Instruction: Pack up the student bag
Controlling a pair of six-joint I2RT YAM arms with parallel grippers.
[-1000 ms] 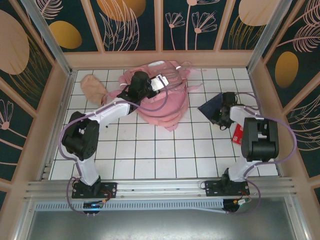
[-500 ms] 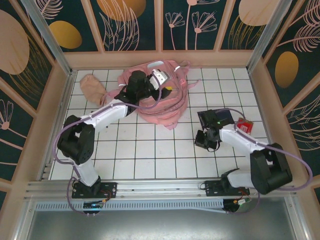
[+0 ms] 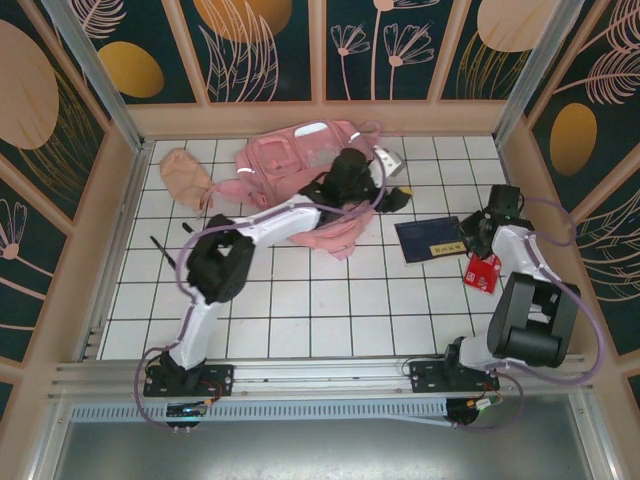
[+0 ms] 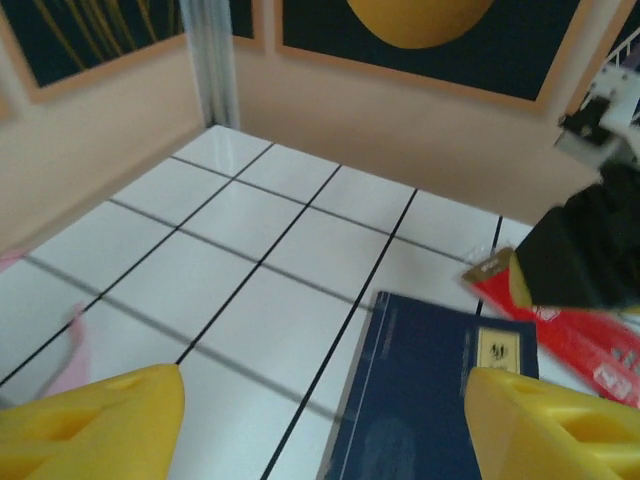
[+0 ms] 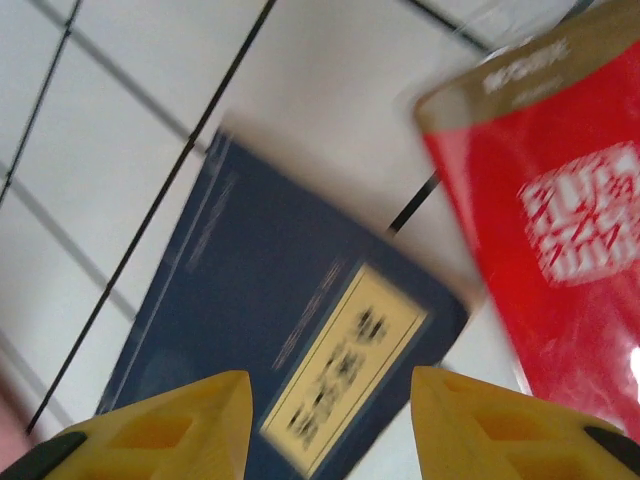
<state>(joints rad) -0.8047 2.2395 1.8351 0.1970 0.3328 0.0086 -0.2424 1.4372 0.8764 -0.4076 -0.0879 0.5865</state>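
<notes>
The bag (image 3: 300, 165) lies slumped on the bench (image 3: 300, 300), just behind the left gripper (image 4: 320, 388), whose fingers are spread and empty. The book (image 3: 430, 238) lies flat right under the right gripper (image 5: 330, 385), likewise spread. Best, I judge, to pinch the book's edge, clear of the red packet (image 5: 560, 230) beside it.

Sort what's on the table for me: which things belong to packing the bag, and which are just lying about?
Belongs to the job:
- student bag
- navy booklet, probably something to pack
- red packet next to the booklet, probably also to pack

Lying about, as far as I can tell:
- peach pouch, left of the bag
- thin black stick on the tiles near the left arm
</notes>
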